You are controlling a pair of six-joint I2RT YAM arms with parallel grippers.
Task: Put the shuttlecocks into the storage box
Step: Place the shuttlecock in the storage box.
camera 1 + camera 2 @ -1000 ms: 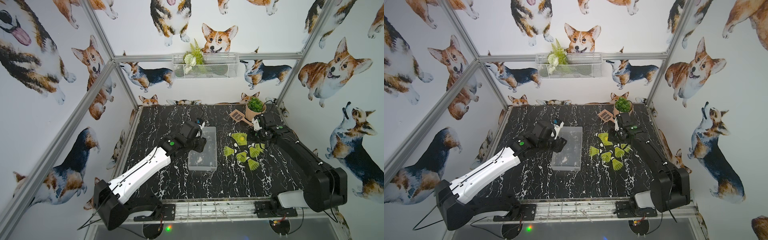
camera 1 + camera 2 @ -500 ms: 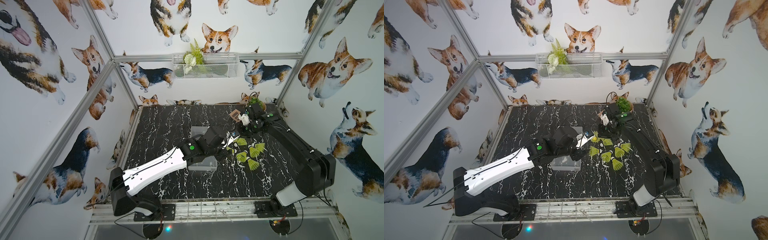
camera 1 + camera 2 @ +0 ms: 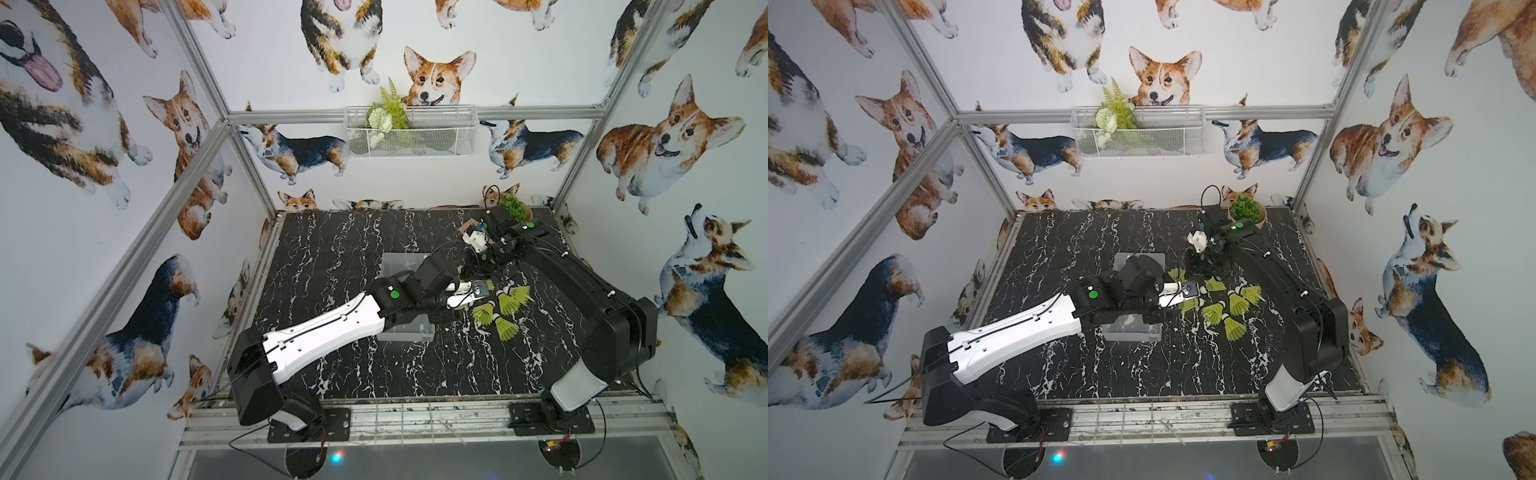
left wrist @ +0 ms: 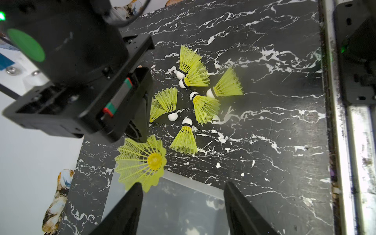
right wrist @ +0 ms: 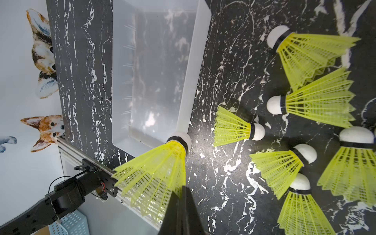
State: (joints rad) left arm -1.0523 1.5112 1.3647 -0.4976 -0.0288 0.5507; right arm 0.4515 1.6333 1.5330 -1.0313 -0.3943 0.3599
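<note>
One shuttlecock (image 5: 154,168) is pinched by the right gripper (image 5: 181,195); the left gripper (image 4: 183,184) is spread, the box (image 4: 179,211) seen between its jaws.

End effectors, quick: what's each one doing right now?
Left end effector: open, empty.
Right end effector: closed on a shuttlecock.

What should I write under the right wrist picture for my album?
Right pincer pinches one shuttlecock by its skirt, near the storage box.
</note>
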